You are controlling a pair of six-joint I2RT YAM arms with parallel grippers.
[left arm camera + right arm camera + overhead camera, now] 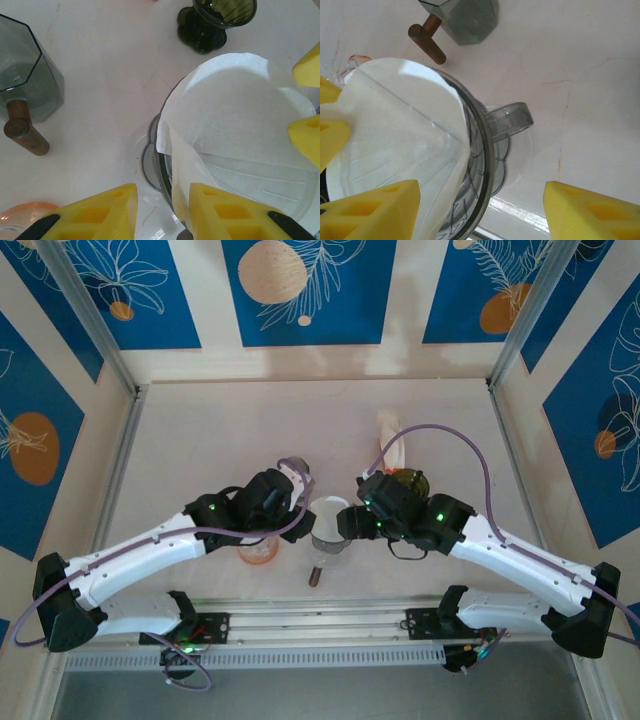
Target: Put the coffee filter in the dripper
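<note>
left wrist view is showing the coffee filter (240, 110) sitting inside the dripper (152, 145), but crooked, with one flap standing above the rim, so it is looking only partly seated. left gripper (164, 200) is straddling the filter's near edge and the rim, fingers apart, not pinching anything. right gripper (481, 195) is spreading wide across the opposite rim, also released. risk: a finger pulling away is likely snagging the loose paper and dragging it out, or nudging the light dripper toward the dark green glass (215, 20).
</note>
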